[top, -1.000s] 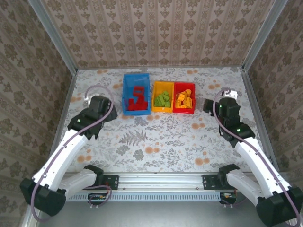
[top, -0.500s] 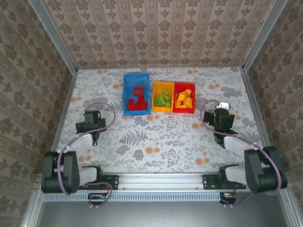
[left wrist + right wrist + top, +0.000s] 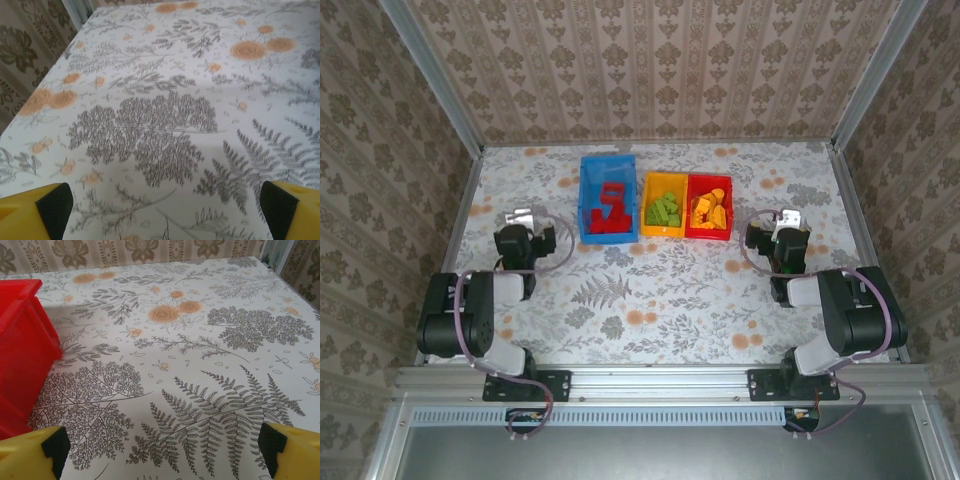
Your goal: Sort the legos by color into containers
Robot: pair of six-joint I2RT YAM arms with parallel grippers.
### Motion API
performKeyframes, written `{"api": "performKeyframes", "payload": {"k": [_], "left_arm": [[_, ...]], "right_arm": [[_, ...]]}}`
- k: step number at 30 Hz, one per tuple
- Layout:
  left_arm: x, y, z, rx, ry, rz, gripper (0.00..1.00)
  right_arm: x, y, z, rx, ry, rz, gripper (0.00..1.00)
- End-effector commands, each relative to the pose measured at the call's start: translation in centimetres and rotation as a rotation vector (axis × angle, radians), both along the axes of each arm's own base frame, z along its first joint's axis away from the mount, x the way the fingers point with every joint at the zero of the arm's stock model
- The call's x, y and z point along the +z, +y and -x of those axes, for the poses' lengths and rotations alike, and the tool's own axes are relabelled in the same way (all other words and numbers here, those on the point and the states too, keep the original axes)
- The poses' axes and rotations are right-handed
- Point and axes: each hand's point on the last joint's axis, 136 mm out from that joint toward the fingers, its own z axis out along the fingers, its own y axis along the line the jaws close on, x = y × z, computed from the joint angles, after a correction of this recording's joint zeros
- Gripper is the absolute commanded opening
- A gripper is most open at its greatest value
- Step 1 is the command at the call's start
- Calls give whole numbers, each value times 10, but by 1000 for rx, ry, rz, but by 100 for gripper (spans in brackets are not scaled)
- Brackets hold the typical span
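The left gripper and right gripper are spread wide, empty, above the floral-patterned table, a red rectangular plastic bin near the right.

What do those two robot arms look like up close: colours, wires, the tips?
The left arm and right arm are chunky black joint housings linked by white segments. Each trails a looping lilac cable. The fingers are yellow, with black pads on their inner faces.
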Motion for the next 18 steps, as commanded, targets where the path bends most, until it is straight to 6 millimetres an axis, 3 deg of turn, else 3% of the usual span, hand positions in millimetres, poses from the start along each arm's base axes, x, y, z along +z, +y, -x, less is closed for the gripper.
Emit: {"api": "performKeyframes", "payload": {"k": [1,18], "left_arm": [[20,6,-9,16,-107,-12,100],[19,5,-8,17,-101,-16,100]], "right_arm": [[16,-2,-9,-26,-55,14,100],[17,7,-9,24,-66,18,100]]}}
